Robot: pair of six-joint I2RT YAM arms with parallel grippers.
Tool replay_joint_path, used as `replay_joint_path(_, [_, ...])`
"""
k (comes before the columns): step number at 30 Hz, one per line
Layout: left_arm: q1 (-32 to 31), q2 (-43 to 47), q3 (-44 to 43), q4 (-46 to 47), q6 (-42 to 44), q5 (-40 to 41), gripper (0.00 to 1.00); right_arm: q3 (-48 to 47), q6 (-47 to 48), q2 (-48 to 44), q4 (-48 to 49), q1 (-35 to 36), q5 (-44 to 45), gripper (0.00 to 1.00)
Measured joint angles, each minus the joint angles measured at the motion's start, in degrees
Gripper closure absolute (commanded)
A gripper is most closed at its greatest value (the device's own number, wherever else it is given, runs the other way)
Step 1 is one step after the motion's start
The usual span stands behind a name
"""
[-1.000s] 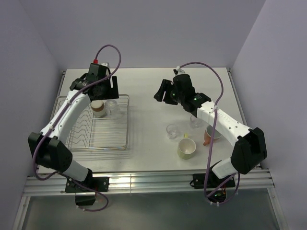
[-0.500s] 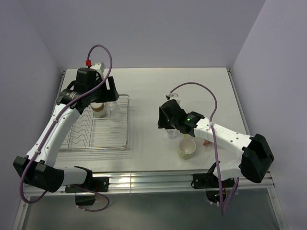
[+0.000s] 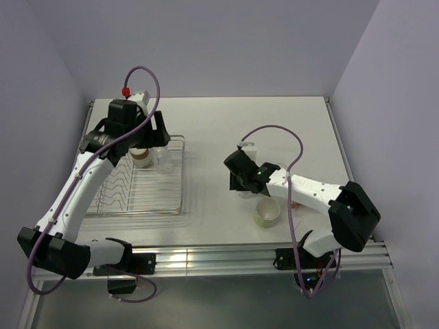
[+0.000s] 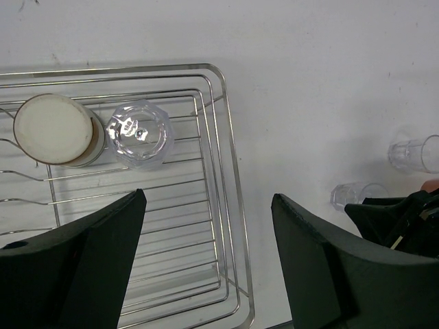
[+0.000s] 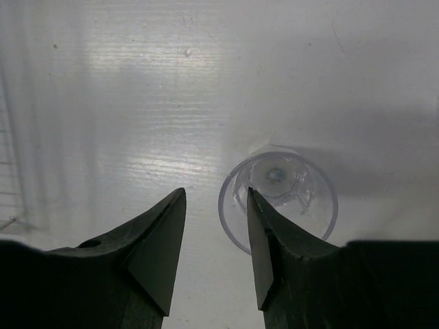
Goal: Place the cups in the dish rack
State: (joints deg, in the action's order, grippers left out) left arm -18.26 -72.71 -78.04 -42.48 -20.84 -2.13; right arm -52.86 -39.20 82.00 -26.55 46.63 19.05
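I noted the right gripper (image 5: 216,191) low over the white desk (image 5: 103,89), jaws parted and grasping nothing. The small clear glass tumbler (image 5: 288,195) stood on end on the desk, its long axis vertical. It lay off-centre, toward the gripper's right finger (image 5: 264,240). That finger sat over the tumbler's rim, and the other stood outside it. The near wall of the glass therefore lay between the two, so I judged a wall pinch to be the intended grasp.

The left gripper (image 4: 207,197) hung released above the rectangular silver wire dish rack (image 4: 230,171), well apart from this tumbler, so the right arm was the nearer. A brown-and-cream cup (image 4: 53,129) and a second clear tumbler (image 4: 140,133) stood touching in the rack's corner. A pale yellow-green mug (image 3: 266,212) waited on the desk just beside the right gripper.
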Motion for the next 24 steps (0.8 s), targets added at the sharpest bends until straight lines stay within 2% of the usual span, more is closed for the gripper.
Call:
replay_joint_path(2, [0.0, 0.0, 0.0, 0.0, 0.0, 0.0, 0.20, 0.0, -0.1, 0.8, 0.0, 0.0, 0.4, 0.60])
replay_joint_path(7, [0.0, 0.0, 0.1, 0.1, 0.0, 0.0, 0.20, 0.0, -0.2, 3.1, 0.2, 0.0, 1.3, 0.64])
replay_joint_path(11, [0.0, 0.0, 0.5, 0.6, 0.0, 0.2, 0.20, 0.0, 0.0, 4.9, 0.2, 0.0, 1.5, 0.73])
replay_joint_path(14, [0.0, 0.0, 1.3, 1.1, 0.0, 0.5, 0.21, 0.0, 0.2, 5.4, 0.3, 0.0, 1.9, 0.90])
replay_joint_path(15, [0.0, 0.0, 1.5, 1.1, 0.0, 0.5, 0.21, -0.1, 0.3, 5.4, 0.2, 0.0, 2.1, 1.00])
replay_joint_path(19, [1.1, 0.0, 2.9, 2.3, -0.2, -0.2, 0.23, -1.0, 0.9, 5.4, -0.2, 0.0, 2.5, 1.00])
replay_joint_path(22, [5.6, 0.3, 5.0, 4.6, -1.3, -5.6, 0.20, -3.2, 1.9, 5.4, -1.4, -0.4, 0.9, 1.00])
replay_joint_path(24, [9.8, 0.9, 7.1, 6.7, -2.1, -11.4, 0.15, -6.0, 3.0, 5.0, -1.8, -1.3, -2.3, 1.00])
